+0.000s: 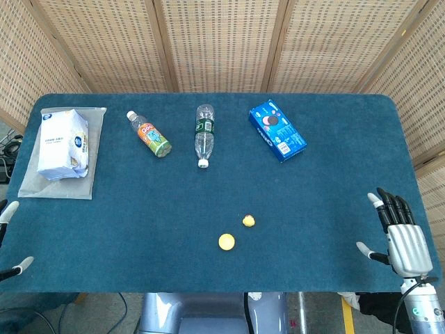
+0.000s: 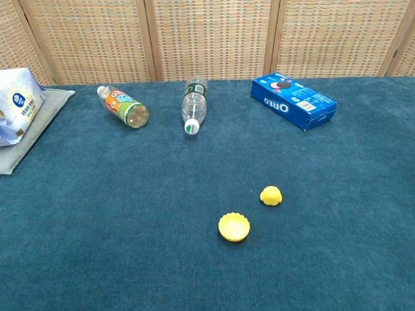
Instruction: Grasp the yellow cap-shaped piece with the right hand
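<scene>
Two small yellow pieces lie near the front middle of the blue table. One is a domed, cap-like piece (image 1: 248, 221) (image 2: 271, 195). The other is a round, scalloped, cup-like piece (image 1: 226, 241) (image 2: 234, 227), just to its front left. My right hand (image 1: 402, 235) hovers at the table's front right edge, well to the right of both pieces, with its fingers spread and nothing in it. Only two fingertips of my left hand (image 1: 8, 210) show at the left edge of the head view, apart and empty. The chest view shows neither hand.
Along the back lie an orange-labelled bottle (image 1: 149, 134), a clear bottle (image 1: 204, 135) and a blue Oreo box (image 1: 277, 130). A white packet (image 1: 63, 142) rests on a grey mat (image 1: 28, 182) at the back left. Wicker screens stand behind the table.
</scene>
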